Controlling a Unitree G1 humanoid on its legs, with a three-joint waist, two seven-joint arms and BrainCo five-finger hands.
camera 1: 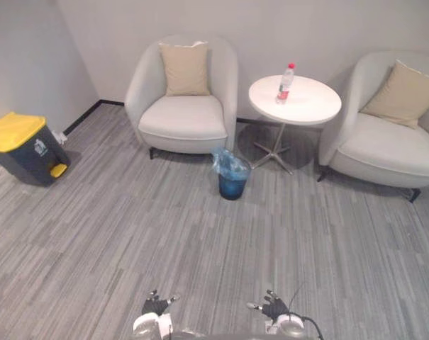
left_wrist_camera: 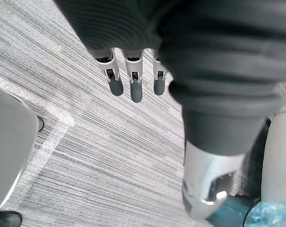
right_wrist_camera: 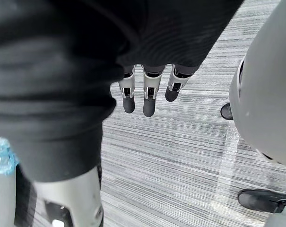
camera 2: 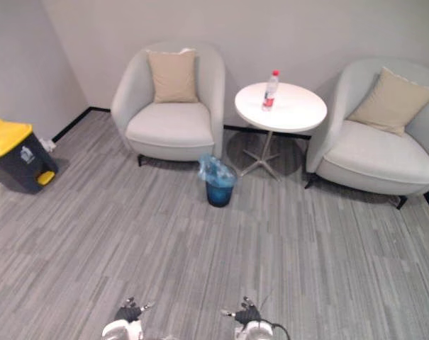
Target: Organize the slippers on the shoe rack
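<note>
My left hand (camera 1: 156, 306) and my right hand (camera 1: 274, 307) hang low at the near edge of the eye views, over grey striped carpet. In the left wrist view the left hand's fingers (left_wrist_camera: 133, 82) are straight with bare carpet past them. The right hand's fingers (right_wrist_camera: 150, 94) are just as straight in the right wrist view. Both hands are open and hold nothing.
Ahead stand two pale armchairs (camera 1: 184, 99) (camera 1: 391, 131) with beige cushions. Between them is a round white table (camera 1: 306, 106) with a bottle (camera 1: 286, 83) on it. A blue lined waste bin (camera 1: 232, 176) sits on the floor before the table. A yellow-lidded pedal bin (camera 1: 23, 147) stands at the left wall.
</note>
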